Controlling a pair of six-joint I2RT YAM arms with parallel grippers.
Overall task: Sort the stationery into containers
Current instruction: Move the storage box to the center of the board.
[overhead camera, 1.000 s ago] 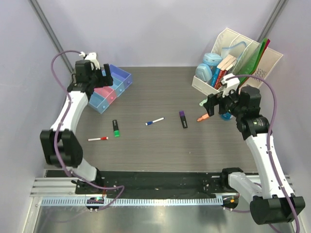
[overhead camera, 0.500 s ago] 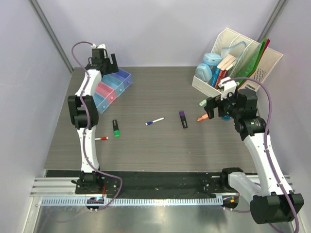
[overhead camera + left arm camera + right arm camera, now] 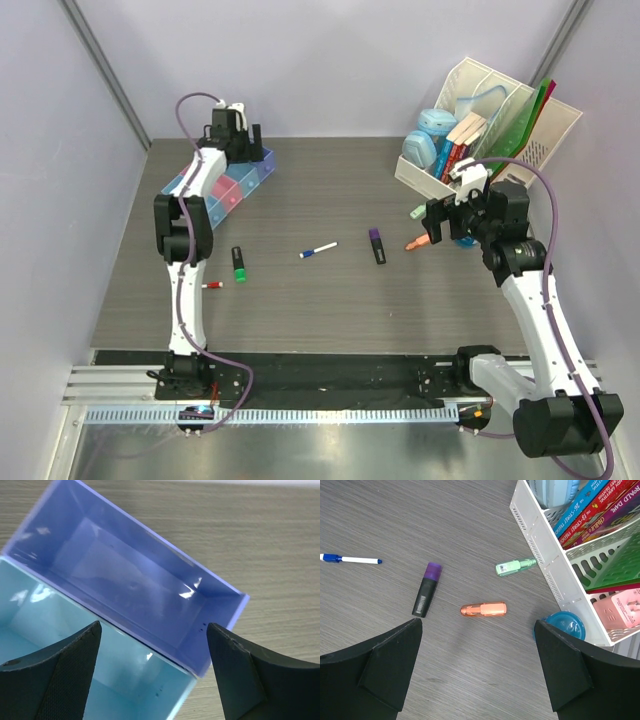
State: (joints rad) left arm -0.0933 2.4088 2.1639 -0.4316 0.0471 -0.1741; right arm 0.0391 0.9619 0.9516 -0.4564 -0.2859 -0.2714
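The row of joined trays [image 3: 222,190] lies at the back left. My left gripper [image 3: 234,140] hangs open and empty over its far end; in the left wrist view the gripper [image 3: 153,626] straddles the wall between the purple tray [image 3: 135,580] and a light blue tray [image 3: 75,645], both empty. My right gripper [image 3: 432,222] is open and empty above the orange highlighter [image 3: 483,609]. Nearby lie a purple highlighter [image 3: 426,590], a pale green highlighter [image 3: 515,566], a blue-capped marker [image 3: 350,559] and the blue roll [image 3: 562,625]. A green highlighter [image 3: 239,265] and a red-capped marker [image 3: 205,286] lie at the left.
The white file rack [image 3: 500,125] with books and folders stands at the back right, its wall [image 3: 545,550] close to the right gripper. The blue roll sits against the rack's corner. Grey walls close in the table on both sides.
My left arm has swung down and to the right, from the left end of the trays to over the purple end. The right arm has barely moved.
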